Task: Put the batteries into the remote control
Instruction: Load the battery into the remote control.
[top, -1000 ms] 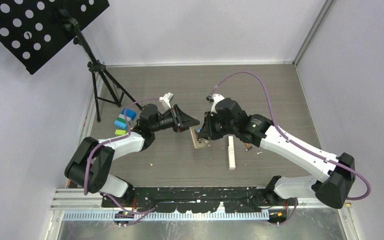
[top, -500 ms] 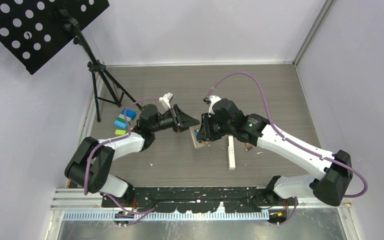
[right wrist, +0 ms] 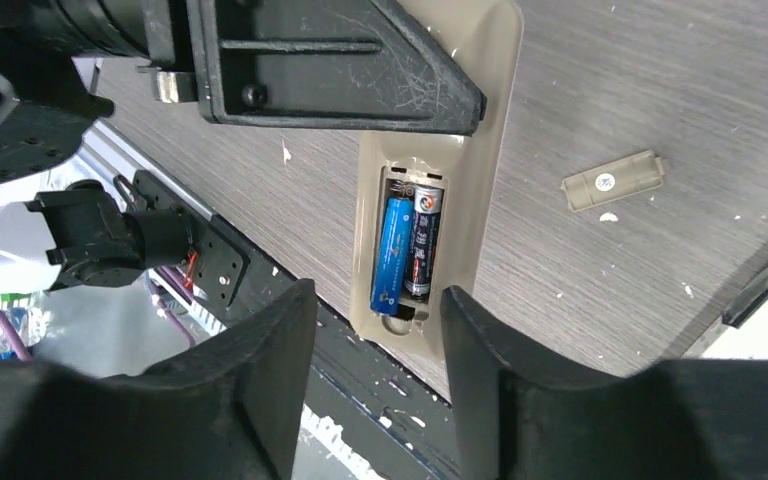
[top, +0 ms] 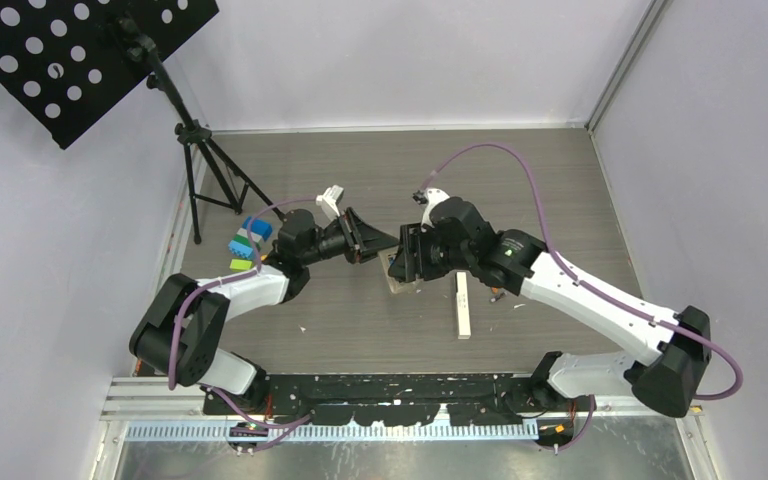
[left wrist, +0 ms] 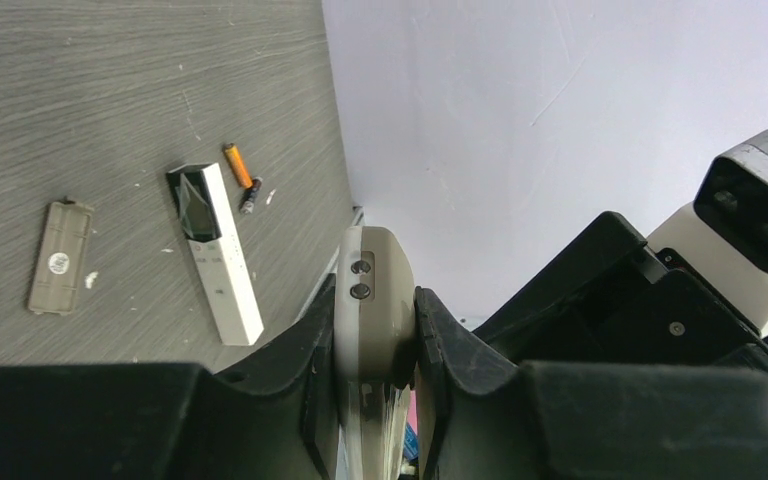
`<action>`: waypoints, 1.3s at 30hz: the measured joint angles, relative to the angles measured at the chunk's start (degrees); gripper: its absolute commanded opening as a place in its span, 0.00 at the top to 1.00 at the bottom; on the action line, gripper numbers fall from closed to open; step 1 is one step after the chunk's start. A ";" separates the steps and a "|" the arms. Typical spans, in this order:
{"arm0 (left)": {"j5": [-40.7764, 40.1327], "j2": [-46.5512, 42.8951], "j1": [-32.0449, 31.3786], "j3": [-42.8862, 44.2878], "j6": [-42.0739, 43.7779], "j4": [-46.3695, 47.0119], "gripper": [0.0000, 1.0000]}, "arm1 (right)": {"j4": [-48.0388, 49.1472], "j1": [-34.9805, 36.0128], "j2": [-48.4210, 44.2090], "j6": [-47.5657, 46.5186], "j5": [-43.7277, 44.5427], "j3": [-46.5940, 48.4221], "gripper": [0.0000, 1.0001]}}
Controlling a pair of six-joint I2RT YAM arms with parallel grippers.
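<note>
The beige remote point(right wrist: 485, 130) lies back-up with its battery bay open. A blue battery point(right wrist: 392, 252) and a dark battery point(right wrist: 421, 245) sit side by side in the bay. My left gripper point(left wrist: 375, 310) is shut on one end of the beige remote point(left wrist: 368, 290). My right gripper point(right wrist: 373, 300) is open, its fingers straddling the remote's other end without touching the batteries. In the top view the right gripper point(top: 405, 262) covers most of the remote point(top: 398, 284). An orange battery point(left wrist: 237, 165) and a dark battery point(left wrist: 250, 195) lie loose on the table.
A white remote point(top: 463, 305) lies right of the beige one in the top view, but left of it in the left wrist view point(left wrist: 222, 262). The beige battery cover point(right wrist: 612, 181) lies on the table. Toy blocks point(top: 248, 240) and a music stand tripod point(top: 200, 150) stand at the left.
My right gripper has opened over the beige remote, hiding the battery bay in the top view. The left gripper keeps its hold and has hardly moved.
</note>
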 measured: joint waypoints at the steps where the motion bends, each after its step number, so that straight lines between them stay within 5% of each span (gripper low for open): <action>1: -0.04 0.00 0.00 -0.11 -0.42 0.46 1.00 | 0.09 0.00 -0.74 0.66 0.46 -0.02 0.33; 9: -1.55 -0.02 0.00 -0.24 -8.61 4.63 1.00 | 6.21 0.00 -14.43 9.27 4.63 -3.96 0.13; 15: -6.49 -1.22 0.00 -0.24 -16.90 9.31 1.00 | 11.04 -0.02 -24.17 18.88 10.49 -12.11 0.11; 29: -14.10 -7.37 -0.79 1.73 -25.94 11.45 1.00 | 35.56 0.00 -20.61 35.08 9.53 -21.77 0.12; 34: -14.47 -7.69 -0.96 1.73 -26.29 11.04 1.00 | 40.68 0.00 -18.69 36.41 9.01 -21.77 0.20; 39: -14.64 -7.69 -0.96 1.73 -26.62 10.84 1.00 | 42.32 0.00 -16.41 37.42 9.01 -21.73 0.41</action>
